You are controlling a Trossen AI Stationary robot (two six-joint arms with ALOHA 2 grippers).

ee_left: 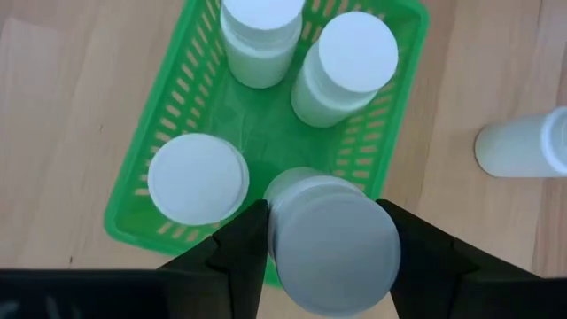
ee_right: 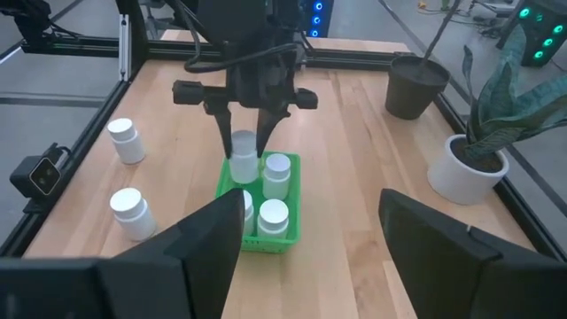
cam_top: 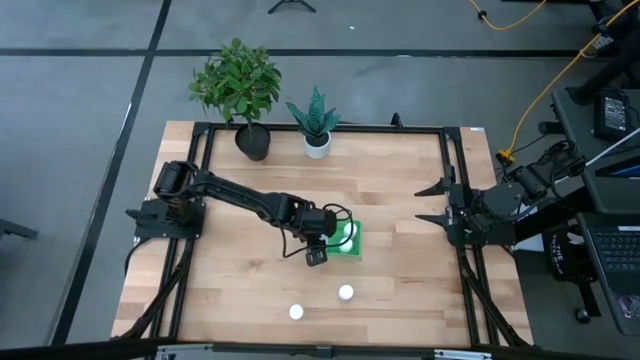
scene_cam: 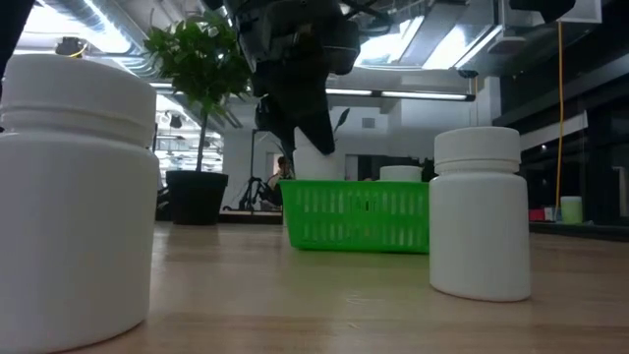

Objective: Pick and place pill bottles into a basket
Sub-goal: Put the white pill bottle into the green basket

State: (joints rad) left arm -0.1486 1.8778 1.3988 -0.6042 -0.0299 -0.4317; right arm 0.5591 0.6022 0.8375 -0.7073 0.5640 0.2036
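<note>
My left gripper [cam_top: 318,248] stands over the green basket [cam_top: 352,240] at mid-table, shut on a white pill bottle [ee_left: 330,252]. The bottle's lower part is down in the basket's corner nearest the table's near-left, as the right wrist view [ee_right: 242,159] shows. Three more bottles stand in the basket [ee_left: 197,177] [ee_left: 348,64] [ee_left: 260,31]. Two bottles stand on the table nearer the front edge [cam_top: 296,312] [cam_top: 345,293]. My right gripper [cam_top: 422,204] is open and empty at the table's right edge. My left gripper pinches the bottle's top end, at the cap's two opposite sides [ee_left: 279,230], between its two fingers [ee_left: 244,244]. The fingers come from above and point down. The bottle is upright, its lower part inside the basket [ee_right: 288,232]; whether it stands on the floor, I cannot tell.
A leafy plant in a black pot [cam_top: 252,140] and a spiky plant in a white pot [cam_top: 317,143] stand at the table's far edge. In the low view the two loose bottles [scene_cam: 69,197] [scene_cam: 479,211] stand nearer the camera than the basket [scene_cam: 359,216].
</note>
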